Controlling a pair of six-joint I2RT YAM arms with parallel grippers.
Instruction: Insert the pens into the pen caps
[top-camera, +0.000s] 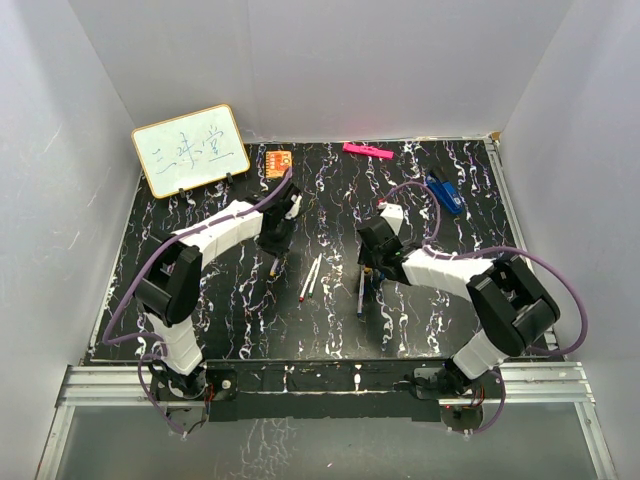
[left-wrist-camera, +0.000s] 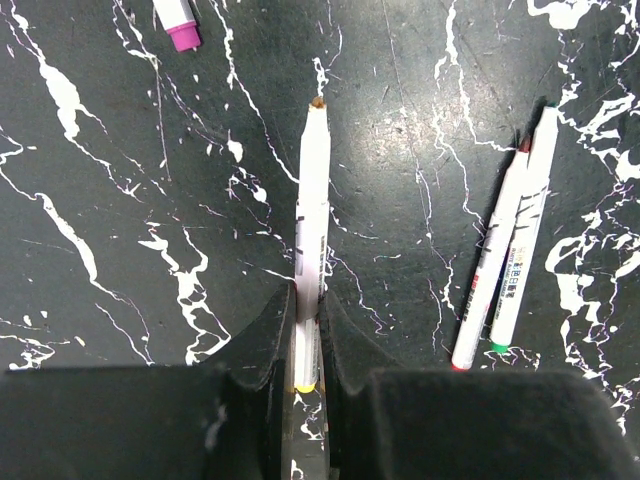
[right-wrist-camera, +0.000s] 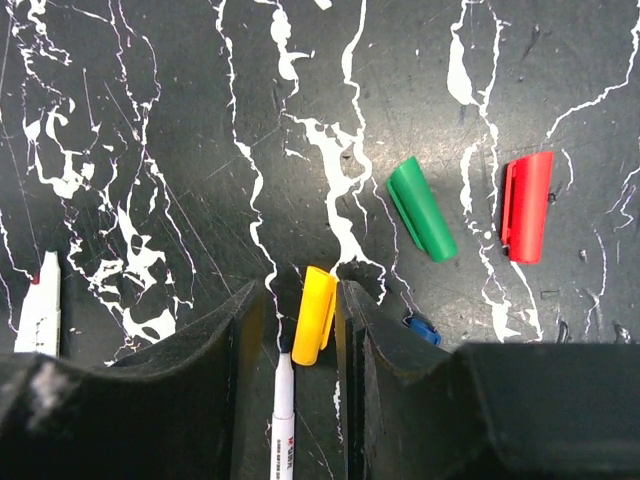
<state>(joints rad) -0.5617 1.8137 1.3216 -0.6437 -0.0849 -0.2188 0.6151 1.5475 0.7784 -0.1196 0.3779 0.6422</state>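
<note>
Working on black marbled surface. Clamped on yellow pen near its tail with left end effector, leaving most of barrel out ahead. Likely to pivot in that grip once pushed, sending nib past the opening.

Straddling yellow cap with right end effector, fingers apart, gap wider on 1 side, not squeezing yet. Tilted between the fingers, so may roll or squirt out on closing.

Also 1 more white pen just below that cap, between the same fingers; could get pinched along with it.

Red pen and green pen touching side by side, between the 2 arms; easy to knock during alignment.

Green cap and red cap apart from each other, ahead of the right fingers. Blue cap half hidden against 1 finger; may get shoved aside. Yellow pair not yet joined.
</note>
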